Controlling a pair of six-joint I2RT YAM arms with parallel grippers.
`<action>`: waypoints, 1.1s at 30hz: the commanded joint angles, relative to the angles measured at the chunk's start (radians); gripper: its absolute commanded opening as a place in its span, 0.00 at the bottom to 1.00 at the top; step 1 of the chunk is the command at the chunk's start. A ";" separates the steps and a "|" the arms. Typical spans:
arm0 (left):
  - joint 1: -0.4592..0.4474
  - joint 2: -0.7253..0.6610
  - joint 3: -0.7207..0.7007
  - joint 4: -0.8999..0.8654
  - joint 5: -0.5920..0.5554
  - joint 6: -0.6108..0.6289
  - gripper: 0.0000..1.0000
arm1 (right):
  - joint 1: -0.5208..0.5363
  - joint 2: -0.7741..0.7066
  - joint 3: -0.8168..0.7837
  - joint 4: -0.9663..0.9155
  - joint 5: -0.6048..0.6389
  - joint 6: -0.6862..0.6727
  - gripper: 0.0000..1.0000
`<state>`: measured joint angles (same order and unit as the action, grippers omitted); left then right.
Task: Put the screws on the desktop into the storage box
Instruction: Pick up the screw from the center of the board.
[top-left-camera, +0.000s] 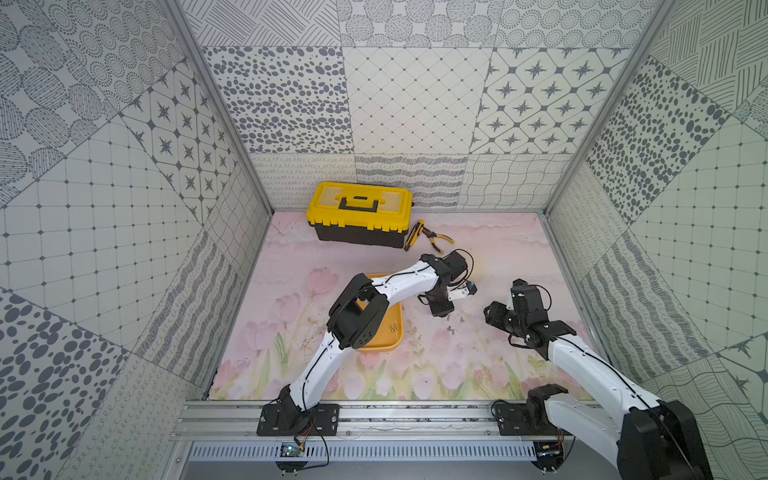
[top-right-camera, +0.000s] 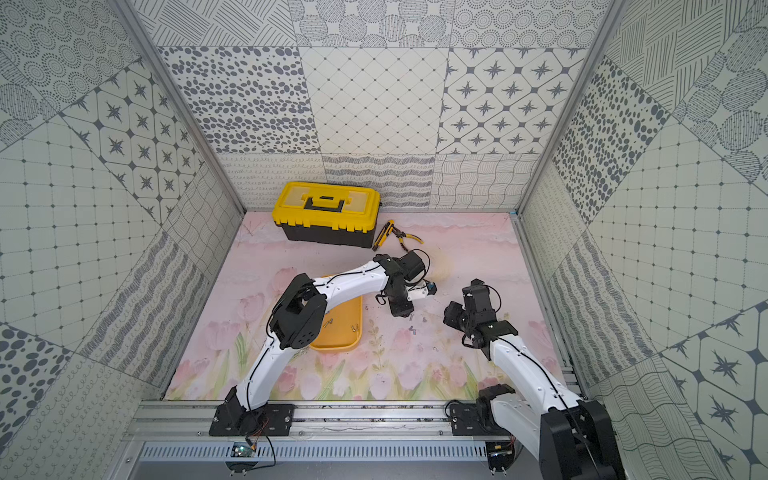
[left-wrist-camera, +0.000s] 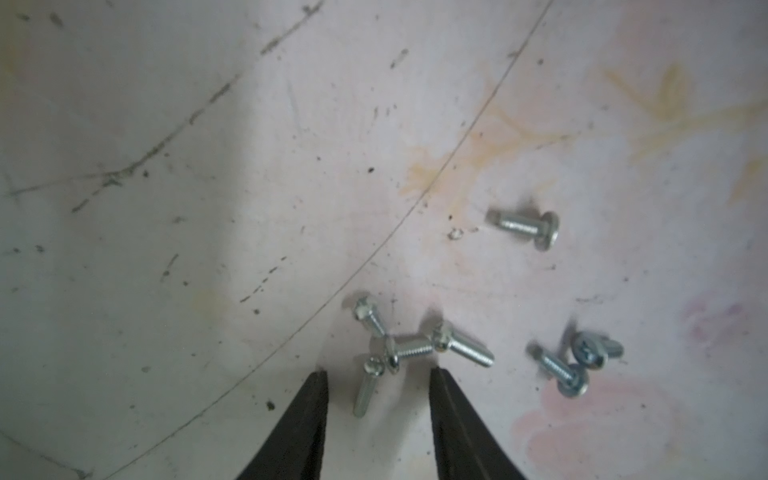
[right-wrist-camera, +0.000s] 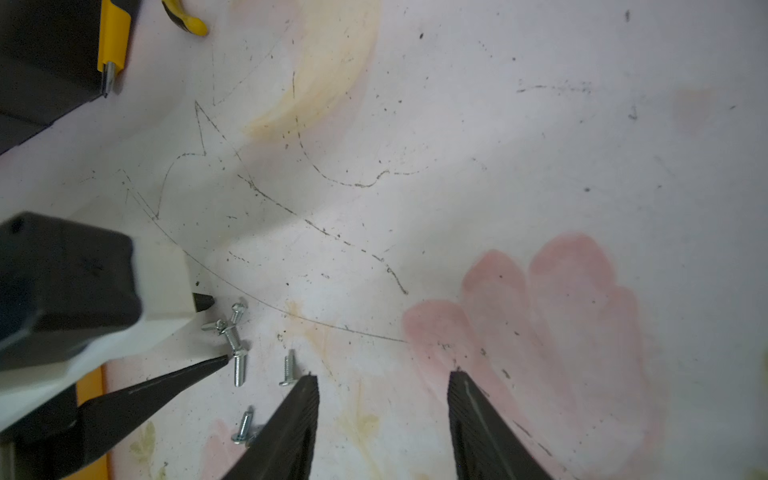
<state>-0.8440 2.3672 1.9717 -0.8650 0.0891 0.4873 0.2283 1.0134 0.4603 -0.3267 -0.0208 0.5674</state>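
Your left gripper, jaws apart and grasping nothing, straddles one of seven screws on the desk: four clustered, two paired, one alone. Your right gripper hangs released just beside them. The storage box, partly under your left arm, holds a few more. Behind: one toolbox, one pliers.

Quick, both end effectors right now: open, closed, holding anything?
Left end effector: open, straddling a cluster of screws on the desktop, gripping none.
Right end effector: open, empty.
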 joint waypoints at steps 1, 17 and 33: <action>0.011 0.039 0.022 -0.029 0.029 0.054 0.42 | -0.003 0.005 0.003 0.036 -0.002 -0.009 0.54; 0.020 0.041 -0.041 -0.088 0.002 0.007 0.02 | -0.003 -0.010 -0.003 0.035 0.003 -0.006 0.53; 0.057 -0.370 -0.029 -0.041 -0.106 -0.447 0.00 | -0.003 -0.005 -0.002 0.035 0.002 -0.007 0.53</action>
<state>-0.8055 2.1441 1.9553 -0.8570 0.0471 0.2871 0.2283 1.0073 0.4599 -0.3237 -0.0208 0.5678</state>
